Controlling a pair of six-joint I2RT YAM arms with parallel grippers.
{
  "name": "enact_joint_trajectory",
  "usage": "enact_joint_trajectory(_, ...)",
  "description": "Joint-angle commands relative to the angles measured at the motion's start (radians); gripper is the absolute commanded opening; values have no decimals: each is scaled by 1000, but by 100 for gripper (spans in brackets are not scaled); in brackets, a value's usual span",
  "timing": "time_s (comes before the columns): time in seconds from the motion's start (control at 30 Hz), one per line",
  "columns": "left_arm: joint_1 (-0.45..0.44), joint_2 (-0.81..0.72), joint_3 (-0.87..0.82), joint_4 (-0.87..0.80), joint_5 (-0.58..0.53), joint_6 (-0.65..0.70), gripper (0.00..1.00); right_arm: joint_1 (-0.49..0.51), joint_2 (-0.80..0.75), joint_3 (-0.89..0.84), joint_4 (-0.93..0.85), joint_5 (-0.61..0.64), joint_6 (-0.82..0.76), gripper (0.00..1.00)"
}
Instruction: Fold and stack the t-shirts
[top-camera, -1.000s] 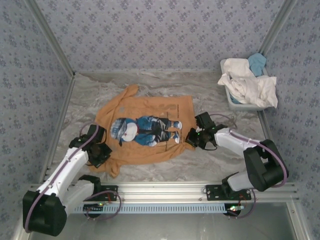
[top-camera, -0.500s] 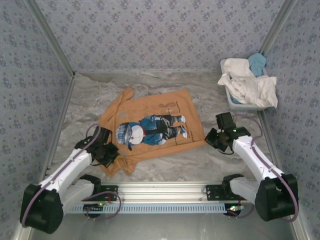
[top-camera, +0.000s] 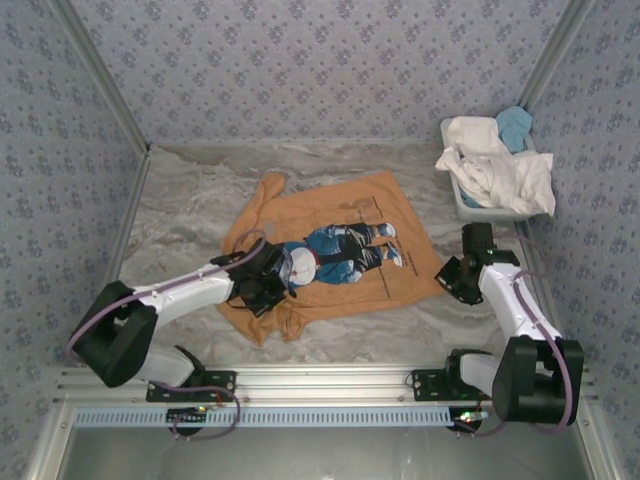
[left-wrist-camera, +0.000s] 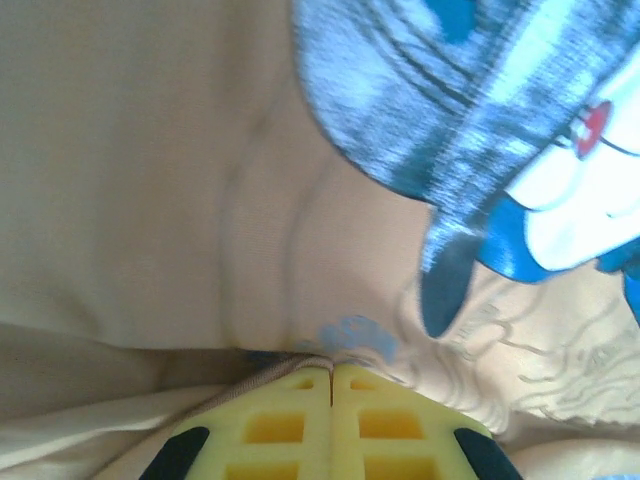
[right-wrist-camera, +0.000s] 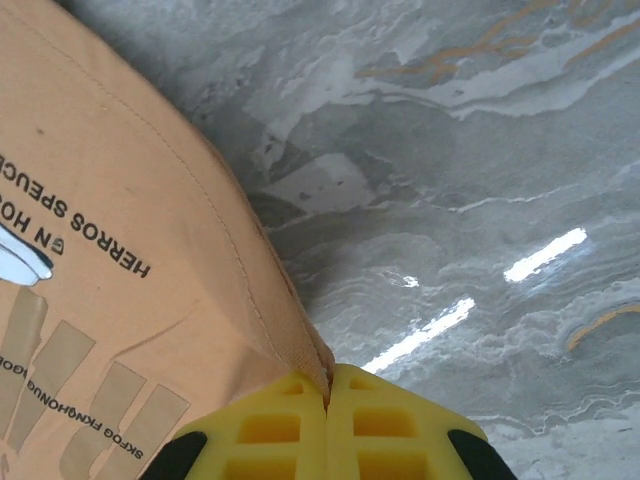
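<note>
Clamping the left pincer (left-wrist-camera: 330, 375) shut on a fold of the tan-orange t-shirt (top-camera: 330, 208), pinching its corner in the closed right pincer (right-wrist-camera: 328, 385), holding it spread print-up on the desk (top-camera: 190, 210) between both pincers, leaving white t-shirts (top-camera: 500, 170) in the tub (top-camera: 470, 210) beyond the right one

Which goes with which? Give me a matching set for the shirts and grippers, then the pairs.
Things:
1. orange shirt
2. white shirts
3. left gripper
4. right gripper

States:
A. heaped in the tub, far right
B. shut on a corner of the orange shirt, bare table beside it
C. spread on the table, print up
D. shut on the orange shirt by the printed figure

Pairs: 1-C, 2-A, 3-D, 4-B
</note>
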Motion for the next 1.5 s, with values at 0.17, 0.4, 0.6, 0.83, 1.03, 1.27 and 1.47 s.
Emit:
enact_joint_trajectory(0.17,-15,-182,218,-501,-274,39,74,-32,-44,53,-146,195,94,45)
enact_joint_trajectory(0.4,441,-147,298,-380,-123,281,44,32,-99,139,5,150,104,49)
enact_joint_trajectory(0.6,614,299,520,-180,39,401,16,171,151,272,269,-96,-26,45)
enact_joint_trajectory(0.83,623,606,767,-155,67,432,7,215,453,469,288,-205,-147,39)
enact_joint_trajectory(1.03,640,671,726,-182,-3,435,2,222,613,609,263,-221,-132,37)
enact_joint_trajectory(1.27,732,607,576,-179,-72,452,1,246,738,723,229,-230,-118,40)
enact_joint_trajectory(1.47,798,554,548,-193,-82,458,1,268,838,806,214,-248,-112,40)
